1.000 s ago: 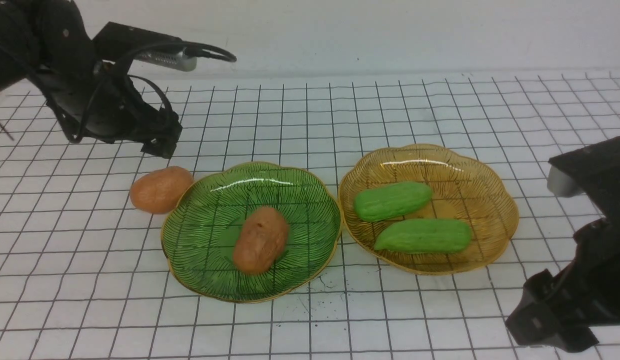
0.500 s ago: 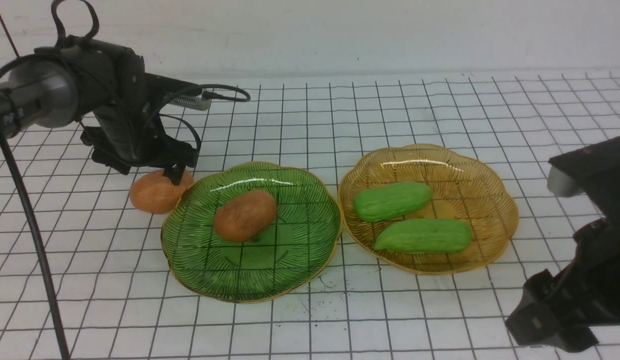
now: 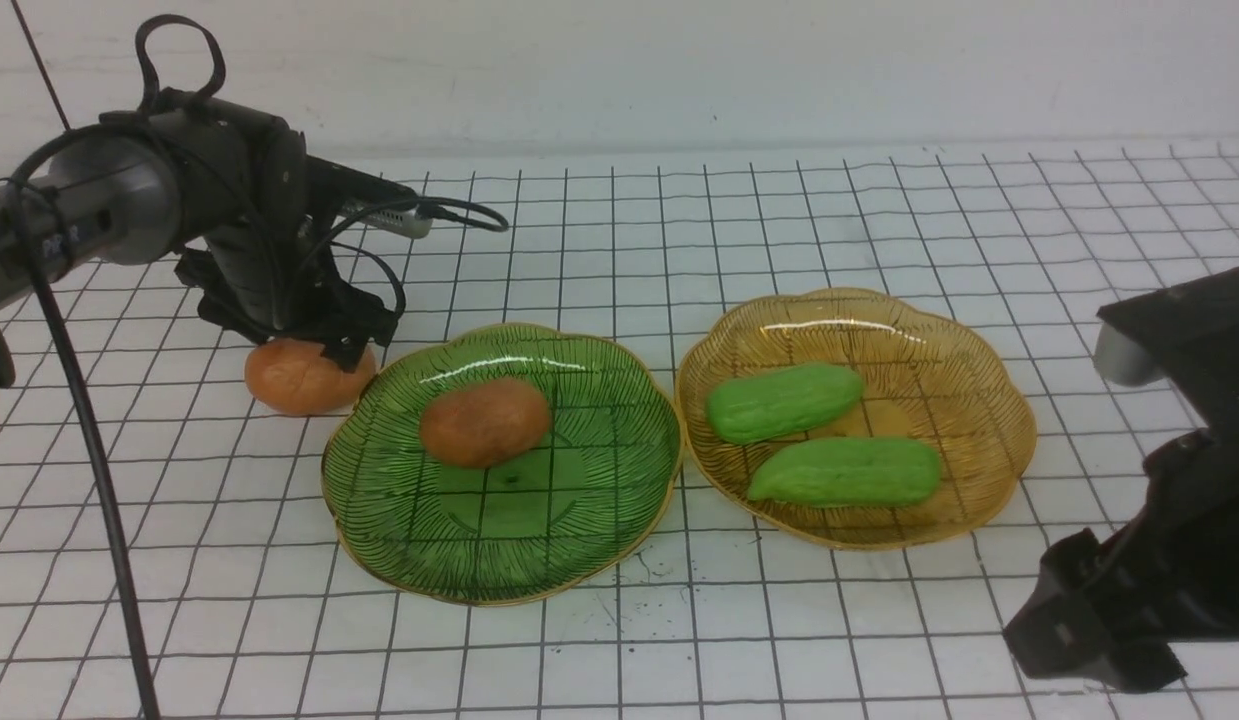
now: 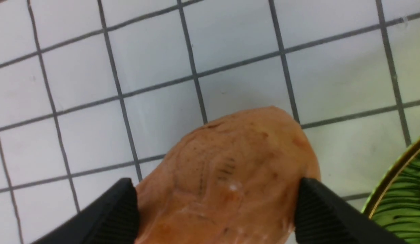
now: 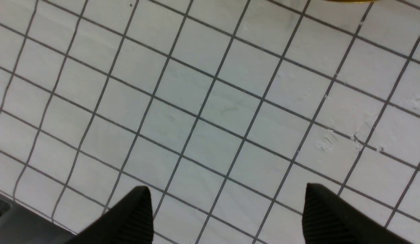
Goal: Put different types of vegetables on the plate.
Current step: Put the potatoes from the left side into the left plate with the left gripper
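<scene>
An orange-brown potato (image 3: 297, 378) lies on the table just left of the green plate (image 3: 539, 530). My left gripper (image 3: 324, 340) has come down over it. In the left wrist view both black fingers (image 4: 121, 210) stand at the sides of this potato (image 4: 226, 162), and the left gripper (image 4: 215, 183) is only starting to close on it. A second potato (image 3: 484, 422) rests in the green plate. Two light-green ridged gourds (image 3: 784, 402) (image 3: 847, 472) lie in the amber plate (image 3: 939, 340). My right gripper (image 3: 1064, 640) (image 5: 226, 193) hangs open over bare table at the near right.
The two plates stand side by side, almost touching, mid-table. The green plate's gold rim (image 4: 393, 176) runs close beside my left gripper's finger. A black cable (image 3: 89, 440) hangs down at the far left. A white wall closes off the back of the gridded table (image 3: 679, 230).
My left gripper dropped onto the table potato and began to close on it, nudging it slightly left. The potato in the green plate rolled from the middle toward the back. The right arm barely moved.
</scene>
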Available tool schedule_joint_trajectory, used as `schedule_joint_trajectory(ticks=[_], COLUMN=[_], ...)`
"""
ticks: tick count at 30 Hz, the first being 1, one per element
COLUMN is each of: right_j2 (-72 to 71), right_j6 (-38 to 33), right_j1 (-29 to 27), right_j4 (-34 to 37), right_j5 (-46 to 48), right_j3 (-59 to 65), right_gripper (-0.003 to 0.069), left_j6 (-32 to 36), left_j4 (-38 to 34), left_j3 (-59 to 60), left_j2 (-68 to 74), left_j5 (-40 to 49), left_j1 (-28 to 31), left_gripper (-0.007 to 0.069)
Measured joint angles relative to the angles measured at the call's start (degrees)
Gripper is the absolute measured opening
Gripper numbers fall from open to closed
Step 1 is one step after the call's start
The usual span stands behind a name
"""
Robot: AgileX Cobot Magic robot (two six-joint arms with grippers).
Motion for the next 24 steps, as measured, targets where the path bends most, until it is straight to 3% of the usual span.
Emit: schedule_joint_trajectory(ticks=[20, 23, 24], right_j2=[0.0, 0.0, 0.0], right_j6=[0.2, 0.2, 0.2], right_j1=[0.0, 0.0, 0.0], right_j4=[0.2, 0.2, 0.2], right_j5=[-0.4, -0.4, -0.4], right_j3=[0.0, 0.0, 0.0], right_gripper=[0.0536, 0.0536, 0.0536], left_j6=[-0.8, -0.8, -0.8], left_j4=[0.0, 0.1, 0.1], left_j3=[0.4, 1.0, 1.1], left_j2=[-1.6, -3.6, -5.3], left_j5=[2.6, 4.4, 5.0], left_j1=[-0.1, 0.0, 0.0], left_gripper=[0.0482, 0.0369, 0.022])
